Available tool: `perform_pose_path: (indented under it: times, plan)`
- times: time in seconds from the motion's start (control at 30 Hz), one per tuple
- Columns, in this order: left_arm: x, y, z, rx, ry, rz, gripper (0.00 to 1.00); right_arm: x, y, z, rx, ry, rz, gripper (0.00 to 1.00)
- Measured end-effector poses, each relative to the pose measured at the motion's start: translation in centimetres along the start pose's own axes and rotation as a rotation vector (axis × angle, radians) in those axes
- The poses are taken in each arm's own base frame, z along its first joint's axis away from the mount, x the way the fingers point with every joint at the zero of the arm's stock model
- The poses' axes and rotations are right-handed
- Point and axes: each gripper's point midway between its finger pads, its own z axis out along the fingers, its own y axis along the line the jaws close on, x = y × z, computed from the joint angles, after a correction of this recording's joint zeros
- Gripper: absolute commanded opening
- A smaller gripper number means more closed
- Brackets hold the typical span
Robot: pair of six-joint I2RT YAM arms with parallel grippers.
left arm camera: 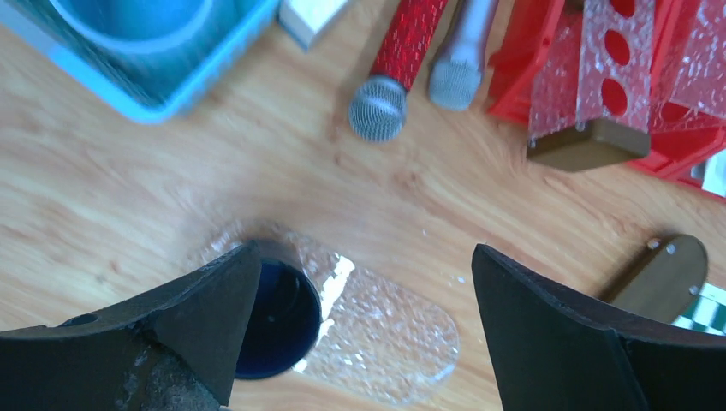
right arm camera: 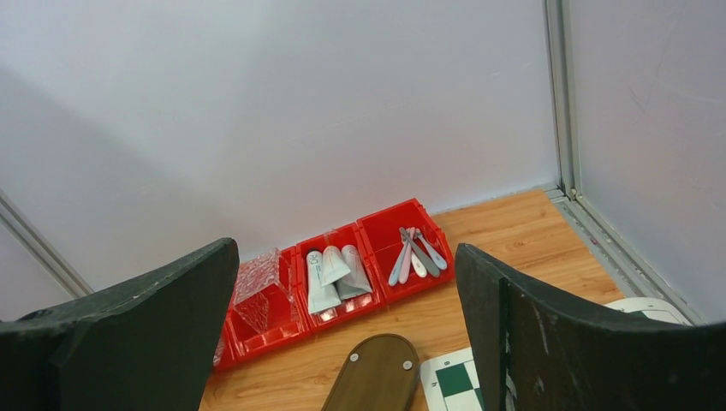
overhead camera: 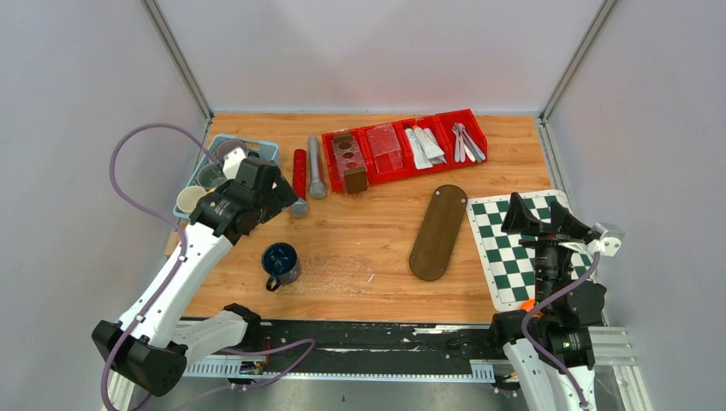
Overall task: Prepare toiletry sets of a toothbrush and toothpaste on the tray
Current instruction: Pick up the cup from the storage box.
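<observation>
From above, we judge the task barely begun: the brown oval tray (overhead camera: 438,231) lies bare on the table (overhead camera: 377,218), with no set on it. All the toothpaste (overhead camera: 425,145) that we see sits in one compartment of the red bins (overhead camera: 389,174) at the far edge. The toothbrushes (overhead camera: 467,142) lie bunched in the next compartment to its right. The left gripper (overhead camera: 278,199) hangs over the far left of the table, just beside two microphones (overhead camera: 316,167) and well apart from those two compartments. The right gripper (overhead camera: 538,216) is raised above the checkered mat (overhead camera: 514,257), near the tray. In the left wrist view the left jaws stand wide apart with nothing between them, above a blue mug (left arm camera: 274,317) and a clear oval sheet (left arm camera: 385,342) next to it; no toothbrush or toothpaste shows here. In the right wrist view the right jaws are likewise spread and empty, facing the bins. There the toothpaste (right arm camera: 334,274) shows as about three flat pale tubes lying side by side. The toothbrushes (right arm camera: 415,253) show as a handful of thin grey-white sticks crossing one another loosely. We judge that this overlap will make lifting one alone fiddly. Every set is yet to be made: a brush and a tube must each be fetched and laid together on the tray.
</observation>
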Motion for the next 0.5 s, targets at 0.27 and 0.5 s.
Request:
perform_pose_path:
  times: [0.27,0.5]
  plan:
    - [-4.7,0.4,1.3,-0.068,-0.121,0.179,1.0,-0.1,0.2,-0.1,-0.008,-0.005,0.003,1.0]
    - [-9.4,3.2,4.9,-0.154,-0.179,0.086,0.97,-0.5,0.5,-0.2,-0.024,-0.017,0.009,1.0]
